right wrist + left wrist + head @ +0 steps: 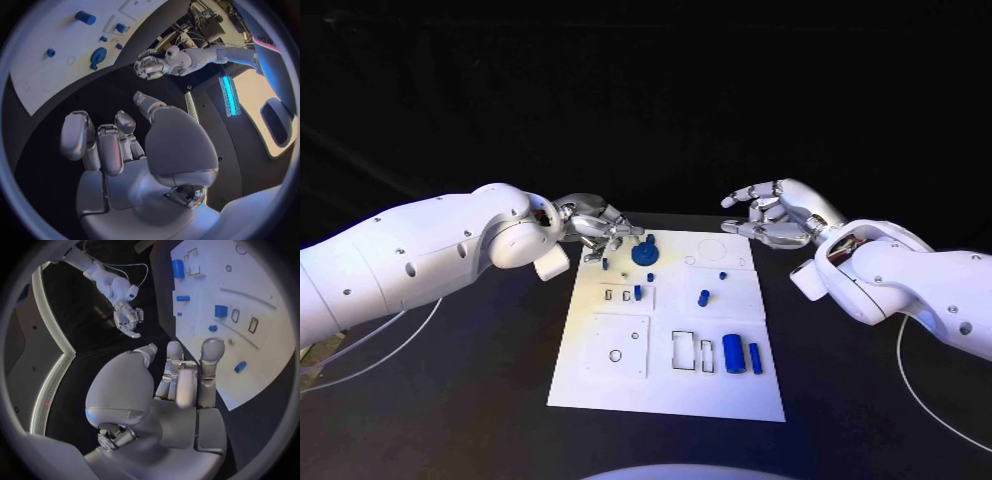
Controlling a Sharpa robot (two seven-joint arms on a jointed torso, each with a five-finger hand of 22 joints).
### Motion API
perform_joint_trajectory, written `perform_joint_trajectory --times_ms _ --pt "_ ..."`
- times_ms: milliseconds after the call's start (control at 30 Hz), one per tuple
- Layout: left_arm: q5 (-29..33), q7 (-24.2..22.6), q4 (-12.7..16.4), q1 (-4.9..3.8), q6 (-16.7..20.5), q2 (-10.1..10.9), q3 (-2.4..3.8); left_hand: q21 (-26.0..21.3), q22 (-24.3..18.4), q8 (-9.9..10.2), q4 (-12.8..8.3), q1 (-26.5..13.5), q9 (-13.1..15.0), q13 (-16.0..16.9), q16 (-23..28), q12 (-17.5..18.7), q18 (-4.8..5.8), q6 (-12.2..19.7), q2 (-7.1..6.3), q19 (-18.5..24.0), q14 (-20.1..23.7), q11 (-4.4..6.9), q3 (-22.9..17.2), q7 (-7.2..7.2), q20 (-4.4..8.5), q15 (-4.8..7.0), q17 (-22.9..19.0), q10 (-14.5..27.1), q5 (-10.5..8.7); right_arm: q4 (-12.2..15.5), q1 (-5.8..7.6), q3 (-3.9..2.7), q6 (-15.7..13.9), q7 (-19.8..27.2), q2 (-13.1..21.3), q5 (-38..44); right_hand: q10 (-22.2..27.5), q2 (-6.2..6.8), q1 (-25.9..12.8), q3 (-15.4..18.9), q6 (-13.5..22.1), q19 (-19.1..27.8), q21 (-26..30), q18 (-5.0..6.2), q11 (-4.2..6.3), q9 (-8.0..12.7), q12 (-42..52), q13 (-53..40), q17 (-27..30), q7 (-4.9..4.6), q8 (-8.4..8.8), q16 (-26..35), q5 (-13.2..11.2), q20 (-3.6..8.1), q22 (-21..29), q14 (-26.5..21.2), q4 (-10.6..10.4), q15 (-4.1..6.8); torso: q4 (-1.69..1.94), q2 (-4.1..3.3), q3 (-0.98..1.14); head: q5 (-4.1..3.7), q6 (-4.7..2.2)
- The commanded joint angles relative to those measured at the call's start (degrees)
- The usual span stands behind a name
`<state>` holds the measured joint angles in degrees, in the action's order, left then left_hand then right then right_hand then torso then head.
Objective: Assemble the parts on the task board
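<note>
The white task board lies in the middle of the black table. A round blue part sits near its far edge, and several small blue pieces stand across its middle. Two longer blue parts lie at its near right. My left hand hovers at the board's far left corner, fingers apart and holding nothing. My right hand hovers off the far right corner, also spread and holding nothing. The left wrist view shows my left hand's bare fingers beside the board. The right wrist view shows my right hand with nothing in its palm.
White cables trail over the black table on both sides of the board. Outlined slots and a small ring hole mark the board's near half. In the right wrist view the round blue part lies near the left hand.
</note>
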<state>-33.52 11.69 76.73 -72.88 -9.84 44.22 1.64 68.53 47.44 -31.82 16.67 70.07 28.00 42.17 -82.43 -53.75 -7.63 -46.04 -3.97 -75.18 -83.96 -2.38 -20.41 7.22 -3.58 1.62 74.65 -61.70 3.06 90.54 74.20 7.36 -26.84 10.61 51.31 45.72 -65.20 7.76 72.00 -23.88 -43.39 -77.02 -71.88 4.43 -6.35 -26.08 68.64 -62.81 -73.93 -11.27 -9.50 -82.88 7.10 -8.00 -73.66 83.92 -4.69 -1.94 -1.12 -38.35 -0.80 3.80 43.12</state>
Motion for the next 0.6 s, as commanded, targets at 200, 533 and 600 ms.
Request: perform_joint_trajectory --times_ms 200,533,600 --pt "-9.9 14.0 -3.0 -3.33 -10.9 -4.4 -2.24 7.6 13.5 -3.3 0.0 -2.5 2.4 8.9 -0.3 -8.2 2.57 -0.5 0.0 -6.1 -2.0 0.71 0.9 -1.04 0.65 0.71 1.2 -6.0 -0.25 -1.6 0.33 -0.01 0.0 1.3 1.0 -4.4 0.4 -0.06 -0.3 0.1 -0.3 0.2 0.3 0.73 0.14 -0.1 -0.2 0.2 0.2 0.06 -0.29 0.3 0.6 0.32 0.2 1.8 -0.3 0.28 -0.04 0.42 0.73 0.4 0.56" --pt "-18.1 19.3 -4.4 -4.16 -11.6 -8.0 -3.29 10.0 17.5 -6.7 0.2 -7.4 5.3 12.8 -0.1 -12.1 3.17 0.1 -0.67 -6.9 -2.1 1.4 3.9 -1.8 1.19 1.26 1.3 -7.7 -0.27 -2.5 0.4 0.0 0.0 0.7 1.1 -4.5 0.5 0.04 -0.3 0.2 -0.3 0.3 0.6 0.77 0.17 -0.2 -0.3 0.3 0.3 0.09 -0.42 0.4 0.9 0.37 0.3 1.8 -0.4 0.31 0.26 0.38 0.71 0.6 0.94" --pt "-18.5 20.1 -4.8 -4.19 -11.9 -8.6 -3.47 10.2 17.7 -7.0 0.2 -8.1 5.6 12.8 0.0 -12.1 3.2 0.3 -0.73 -6.9 -2.1 1.43 4.6 -1.88 1.24 1.32 1.3 -7.5 -0.27 -2.7 0.4 0.01 0.0 0.5 1.1 -4.5 0.6 0.1 -0.4 0.2 -0.3 0.4 0.8 0.81 0.17 -0.2 -0.3 0.4 0.4 0.09 -0.45 0.5 0.9 0.38 0.5 1.8 -0.5 0.32 0.29 0.37 0.83 0.64 1.1"
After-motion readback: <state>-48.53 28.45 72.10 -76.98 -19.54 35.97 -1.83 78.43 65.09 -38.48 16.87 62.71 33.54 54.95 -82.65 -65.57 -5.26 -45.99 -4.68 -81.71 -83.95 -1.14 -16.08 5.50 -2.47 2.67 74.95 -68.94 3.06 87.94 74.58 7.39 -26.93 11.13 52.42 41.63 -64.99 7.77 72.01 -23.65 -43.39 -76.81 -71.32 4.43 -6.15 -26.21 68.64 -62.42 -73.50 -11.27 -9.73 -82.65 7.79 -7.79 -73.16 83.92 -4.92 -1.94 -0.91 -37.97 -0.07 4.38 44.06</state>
